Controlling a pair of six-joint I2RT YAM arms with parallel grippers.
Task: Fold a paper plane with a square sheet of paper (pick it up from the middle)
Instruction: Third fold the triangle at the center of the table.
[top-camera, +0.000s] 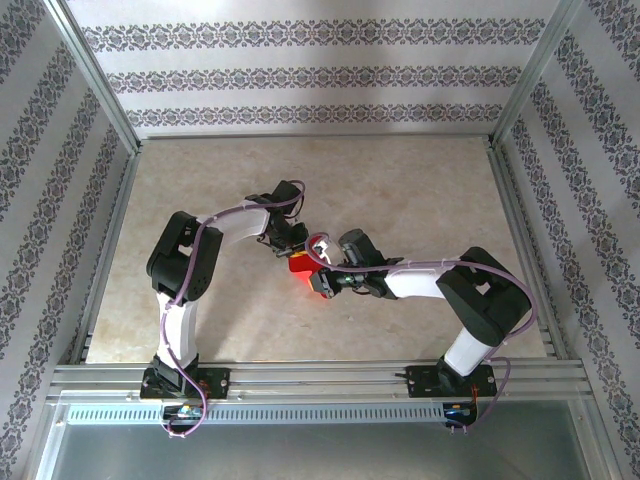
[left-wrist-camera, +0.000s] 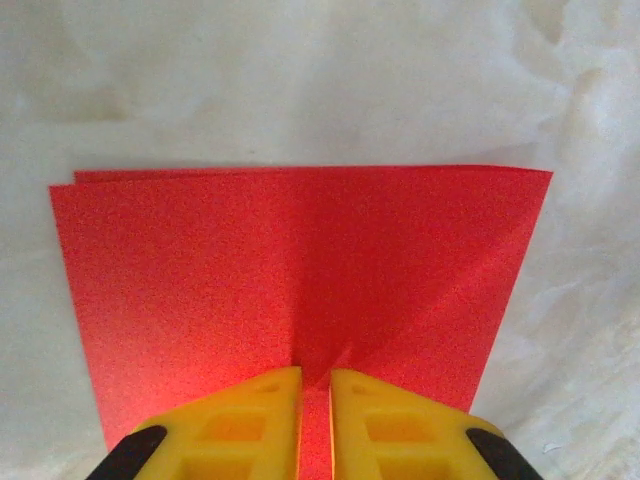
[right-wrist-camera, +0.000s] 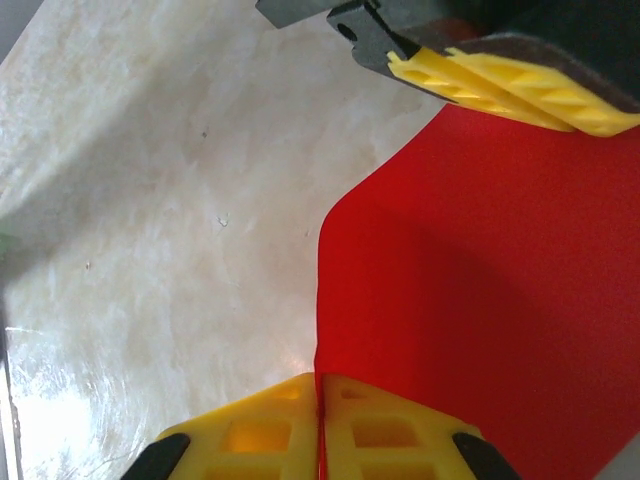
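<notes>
Two robot arms meet over the middle of a pale marbled table (top-camera: 200, 200), each pinching the red square sheet of paper (left-wrist-camera: 300, 270) between them. The left gripper (left-wrist-camera: 315, 388) has its yellow fingers drawn to a sliver on the sheet's near edge, at 6 o'clock in its wrist view. A centre crease climbs from that point toward 12 o'clock. The right gripper (right-wrist-camera: 319, 392) is clamped just as tightly on another edge, and its camera shows the left arm's fingers across the sheet at about 1 o'clock.

From overhead, the paper sits at the table's centre, with the left gripper at roughly 11 o'clock of it and the right gripper at roughly 4 o'clock.

Two slightly offset edges run along the 12 o'clock side in the left wrist view, suggesting the sheet has been doubled over once. A fainter diagonal line runs from the grip toward 2 o'clock. The free edge bows in a soft curve in the right wrist view; whether the paper is clear of the table cannot be told.

The job looks to be in its early stages. The pick-up is made and a first fold is in place, while the pointed nose and wing folds appear to be all ahead.
</notes>
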